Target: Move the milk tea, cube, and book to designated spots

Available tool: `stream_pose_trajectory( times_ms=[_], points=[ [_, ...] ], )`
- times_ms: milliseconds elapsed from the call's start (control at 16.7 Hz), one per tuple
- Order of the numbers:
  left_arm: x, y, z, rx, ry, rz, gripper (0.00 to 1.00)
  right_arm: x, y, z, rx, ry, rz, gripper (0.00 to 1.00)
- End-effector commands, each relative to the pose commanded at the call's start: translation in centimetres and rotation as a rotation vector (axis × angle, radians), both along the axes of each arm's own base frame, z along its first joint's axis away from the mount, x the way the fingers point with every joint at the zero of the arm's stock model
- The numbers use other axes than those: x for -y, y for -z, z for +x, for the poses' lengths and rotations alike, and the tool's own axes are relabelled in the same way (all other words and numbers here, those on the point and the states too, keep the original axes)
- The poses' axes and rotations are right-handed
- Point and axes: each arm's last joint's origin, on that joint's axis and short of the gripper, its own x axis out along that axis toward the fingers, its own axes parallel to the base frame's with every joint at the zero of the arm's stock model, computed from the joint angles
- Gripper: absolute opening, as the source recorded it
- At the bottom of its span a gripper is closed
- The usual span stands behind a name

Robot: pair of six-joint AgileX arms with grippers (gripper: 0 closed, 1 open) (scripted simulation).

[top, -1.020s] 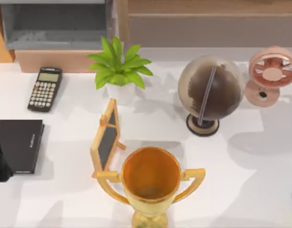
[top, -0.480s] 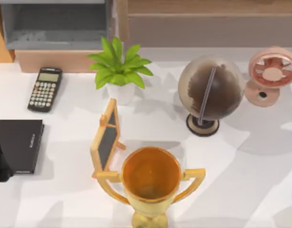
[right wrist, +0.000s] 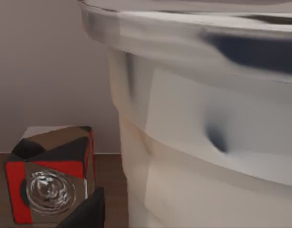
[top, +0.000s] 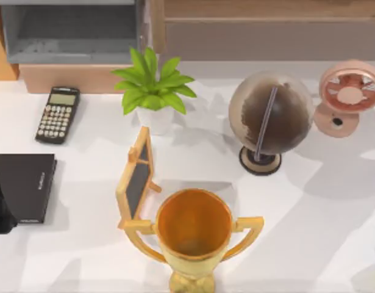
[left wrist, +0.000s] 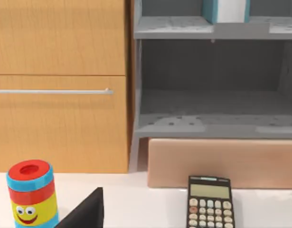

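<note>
Three things matter, and two sit before our right gripper (right wrist: 84, 213). The big pale milk tea cup (right wrist: 207, 142) looms straight ahead and very close. The red, black and brown patterned cube (right wrist: 51, 173) stands beside it, farther off. The thick teal-blue book (left wrist: 226, 9) stands upright on the grey shelf (left wrist: 174, 27), probably already placed. Our left gripper (left wrist: 84, 213) idles facing that shelf, so the right arm is nearer the cup. We cannot tell whether either gripper is open or gripping.
</note>
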Motion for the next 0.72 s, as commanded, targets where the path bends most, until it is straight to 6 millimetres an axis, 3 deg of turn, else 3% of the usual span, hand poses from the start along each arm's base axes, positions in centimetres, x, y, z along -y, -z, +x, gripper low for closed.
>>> stream_pose_trajectory(
  times_ms=[720],
  points=[
    [0.0,0.0,0.0,0.0,0.0,0.0,1.0,0.0,0.0,0.0,0.0,0.0,0.0,0.02]
  ],
)
